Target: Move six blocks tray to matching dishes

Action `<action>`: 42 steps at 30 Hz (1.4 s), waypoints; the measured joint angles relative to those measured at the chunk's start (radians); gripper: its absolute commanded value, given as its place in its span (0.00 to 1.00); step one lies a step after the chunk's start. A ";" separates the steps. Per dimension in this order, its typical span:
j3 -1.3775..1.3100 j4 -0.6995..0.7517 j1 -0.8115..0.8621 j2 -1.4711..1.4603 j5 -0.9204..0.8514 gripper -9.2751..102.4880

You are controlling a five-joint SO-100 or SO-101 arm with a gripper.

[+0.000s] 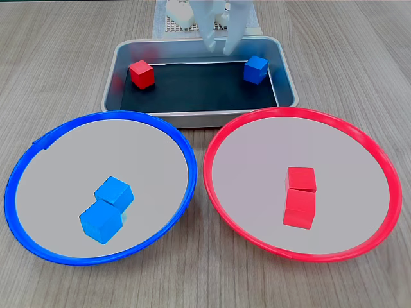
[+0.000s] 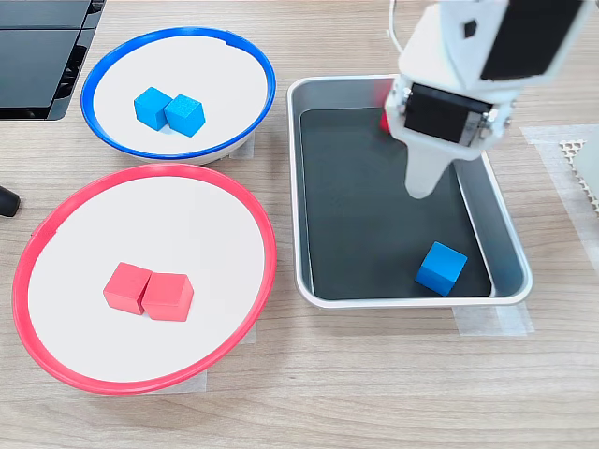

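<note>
The silver tray (image 1: 192, 119) (image 2: 393, 301) holds one red block (image 1: 141, 74) near its left end and one blue block (image 1: 255, 69) (image 2: 441, 267) near its right end in a fixed view. My white gripper (image 1: 220, 49) (image 2: 421, 187) hangs nearly closed over the tray, between those two blocks and nearer the blue one, with nothing in it. In a fixed view the arm hides most of the red block (image 2: 384, 120). Two blue blocks (image 1: 106, 208) (image 2: 168, 109) lie in the blue-rimmed dish (image 1: 96, 116) (image 2: 178, 33). Two red blocks (image 1: 300, 196) (image 2: 148, 291) lie in the red-rimmed dish (image 1: 302, 112) (image 2: 140, 170).
The two dishes stand side by side in front of the tray, almost touching it. A white mesh pad (image 1: 168, 24) (image 2: 585, 159) lies behind the tray under the arm. A black device (image 2: 37, 56) sits beyond the blue dish at the table corner.
</note>
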 measured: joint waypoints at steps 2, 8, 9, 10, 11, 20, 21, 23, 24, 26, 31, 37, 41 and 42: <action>0.034 -0.008 -0.005 0.011 -0.002 0.25; 0.086 -0.081 -0.078 0.012 0.044 0.25; 0.087 -0.095 -0.097 0.011 0.060 0.25; 0.092 -0.114 -0.135 0.008 0.081 0.25; 0.092 -0.110 -0.138 -0.002 0.110 0.25; 0.144 -0.152 -0.186 -0.035 0.152 0.24; 0.152 -0.163 -0.176 -0.035 0.155 0.21; 0.167 -0.169 -0.189 -0.037 0.140 0.12; 0.172 -0.169 -0.189 -0.037 0.133 0.10; 0.175 -0.163 -0.173 -0.037 0.126 0.08; 0.041 -0.124 -0.103 -0.037 0.121 0.08; -0.265 -0.170 0.103 -0.091 -0.005 0.08; -0.321 -0.394 0.238 -0.207 -0.158 0.08; -0.342 -0.471 0.262 -0.253 -0.175 0.08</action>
